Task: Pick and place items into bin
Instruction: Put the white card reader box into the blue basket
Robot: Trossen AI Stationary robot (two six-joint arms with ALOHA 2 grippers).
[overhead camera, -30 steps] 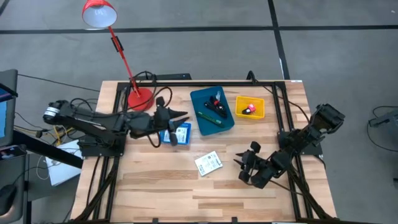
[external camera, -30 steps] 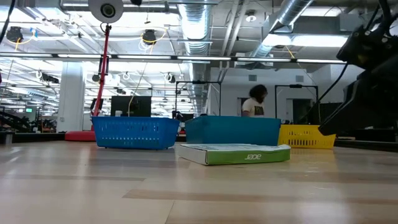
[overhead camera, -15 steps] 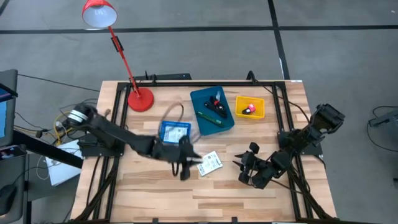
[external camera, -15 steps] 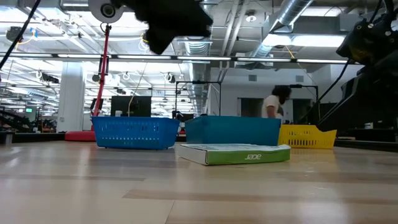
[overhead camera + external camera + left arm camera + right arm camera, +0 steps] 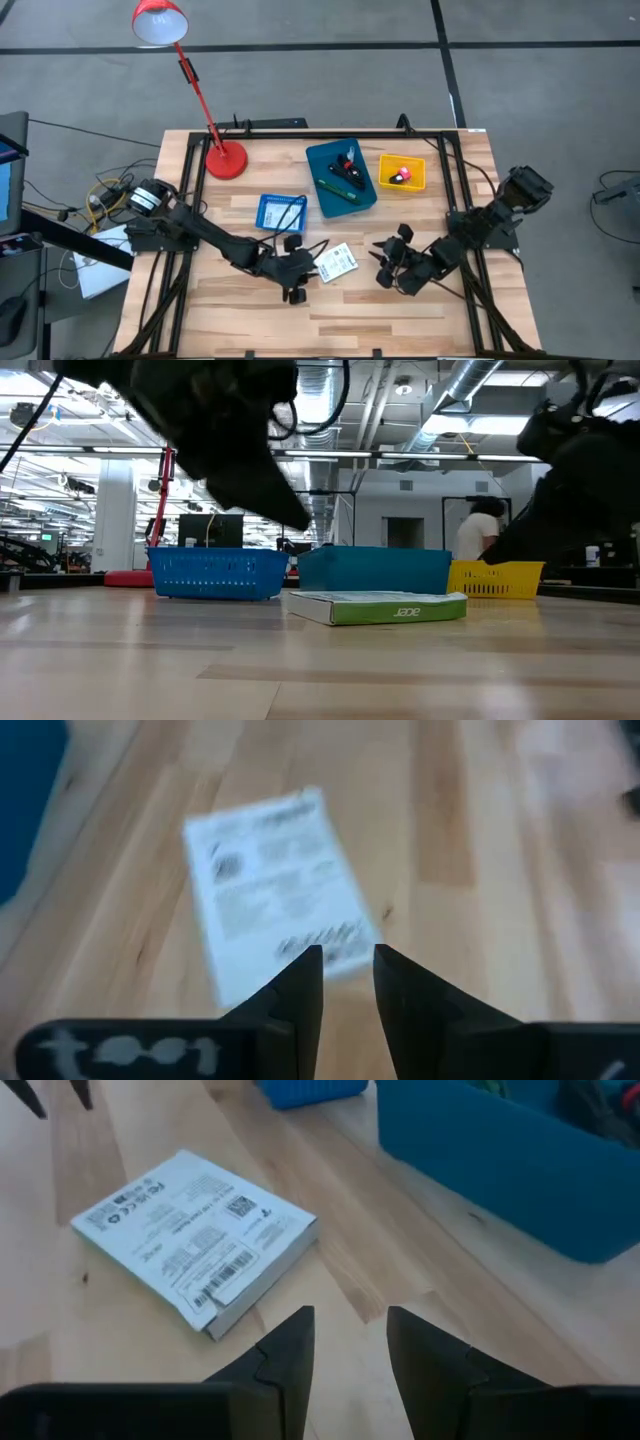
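The white printed flat packet (image 5: pixel 335 262) lies flat on the wooden table; it also shows in the low view (image 5: pixel 375 606) and both wrist views (image 5: pixel 275 885) (image 5: pixel 195 1230). My left gripper (image 5: pixel 314 268) (image 5: pixel 348 965) hovers just left of it, above the table, fingers a narrow gap apart and empty. My right gripper (image 5: pixel 381 262) (image 5: pixel 350 1325) is right of the packet, narrowly open and empty. The teal bin (image 5: pixel 312 190) holds black pieces with red accents (image 5: pixel 348 165) and a green pen (image 5: pixel 335 190). A pink bit (image 5: pixel 400 176) lies in the yellow bin (image 5: pixel 420 175).
A small blue basket (image 5: pixel 281 212) stands left of the teal bin. A red desk lamp (image 5: pixel 225 158) stands at the far left. A black frame (image 5: pixel 330 133) runs along the table's edges. A person (image 5: pixel 480 530) walks in the room behind.
My left gripper has swung from above the small blue basket toward the table's near edge and right, coming down beside the packet's left side. My right gripper has shifted a little toward the packet. The packet has stayed put.
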